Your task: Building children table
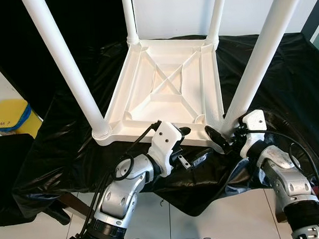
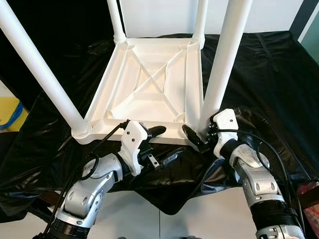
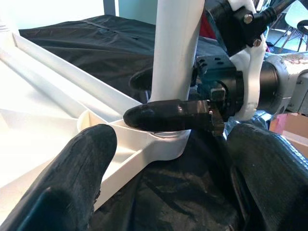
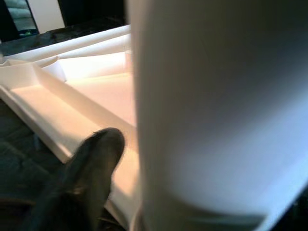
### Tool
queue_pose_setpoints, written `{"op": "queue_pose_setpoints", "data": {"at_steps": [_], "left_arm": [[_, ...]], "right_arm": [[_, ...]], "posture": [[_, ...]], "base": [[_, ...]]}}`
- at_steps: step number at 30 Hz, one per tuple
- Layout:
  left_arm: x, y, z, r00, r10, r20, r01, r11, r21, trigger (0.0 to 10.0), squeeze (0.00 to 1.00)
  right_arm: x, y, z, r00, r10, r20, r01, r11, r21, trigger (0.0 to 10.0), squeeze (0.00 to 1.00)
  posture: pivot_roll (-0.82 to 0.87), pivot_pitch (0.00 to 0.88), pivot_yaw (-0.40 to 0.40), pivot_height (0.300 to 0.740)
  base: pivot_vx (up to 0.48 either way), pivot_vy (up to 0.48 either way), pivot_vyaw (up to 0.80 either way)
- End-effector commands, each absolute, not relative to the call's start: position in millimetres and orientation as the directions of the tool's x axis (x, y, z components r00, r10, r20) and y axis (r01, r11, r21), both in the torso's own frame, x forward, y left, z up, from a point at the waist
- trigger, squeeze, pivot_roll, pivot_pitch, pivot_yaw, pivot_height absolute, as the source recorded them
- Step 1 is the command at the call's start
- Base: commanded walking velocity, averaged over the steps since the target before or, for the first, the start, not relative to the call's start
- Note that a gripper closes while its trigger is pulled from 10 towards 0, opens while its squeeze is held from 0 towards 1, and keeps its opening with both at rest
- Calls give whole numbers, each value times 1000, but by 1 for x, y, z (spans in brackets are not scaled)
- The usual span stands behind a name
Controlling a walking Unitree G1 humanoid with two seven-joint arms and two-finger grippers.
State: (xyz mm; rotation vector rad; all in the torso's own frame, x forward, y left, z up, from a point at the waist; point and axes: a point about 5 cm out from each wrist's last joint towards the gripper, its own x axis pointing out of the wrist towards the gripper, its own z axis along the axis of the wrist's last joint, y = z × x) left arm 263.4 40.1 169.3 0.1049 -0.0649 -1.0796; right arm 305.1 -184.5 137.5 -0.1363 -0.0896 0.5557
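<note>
White children's table upside down on a counter draped in black plastic sheet, underside ribs crossing in an X, four white legs pointing up. Near edge of the tabletop close to the counter's near edge.

Right end effector at the near right corner of the table, at the base of the near right leg. One black finger lying against the front of the leg just above its socket, the other behind the leg, so spread around the leg; whether actually pinching it, cannot tell. Leg looming large and blurred in the right wrist view, one dark fingertip beside it over the tabletop's rim.

Left end effector at the middle of the table's near edge, fingers spread, holding nothing: upper finger over the rim, lower finger below it above the black sheet.

Near left leg seated in the near left corner, two far legs at the far corners. Yellow and blue object on the floor past the counter's left edge.
</note>
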Motion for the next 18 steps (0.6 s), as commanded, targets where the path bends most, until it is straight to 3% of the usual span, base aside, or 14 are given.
{"op": "queue_pose_setpoints", "data": {"at_steps": [1, 8, 9, 11, 12, 18], "left_arm": [[264, 40, 167, 495, -869, -5, 864, 491, 108, 10000, 0], [262, 39, 166, 491, -871, -5, 867, 488, 105, 10000, 0], [262, 39, 166, 489, -872, -6, 868, 486, 105, 10000, 0], [262, 39, 165, 488, -873, -6, 868, 485, 105, 10000, 0], [262, 39, 165, 486, -874, -7, 869, 483, 106, 10000, 0], [262, 38, 165, 483, -875, -8, 871, 480, 105, 10000, 0]], "right_arm": [[304, -179, 129, 826, 563, 8, -557, 819, -141, 0, 0], [303, -187, 116, 866, 500, -23, -500, 862, -86, 0, 0], [303, -188, 114, 876, 481, -24, -482, 873, -74, 4627, 0], [303, -189, 113, 881, 472, -23, -472, 879, -67, 4627, 0], [300, -187, 109, 912, 408, -32, -410, 909, -80, 10000, 0], [296, -184, 103, 955, 293, -40, -296, 951, -91, 10000, 0]], "posture": [[-84, 88, 9, 740], [-89, 85, 10, 740], [-91, 82, 11, 740], [-91, 82, 11, 740], [-92, 79, 10, 740], [-95, 77, 10, 740]], "base": [[0, 0, 0], [0, 0, 0], [0, 0, 0], [0, 0, 0], [0, 0, 0], [0, 0, 0]]}}
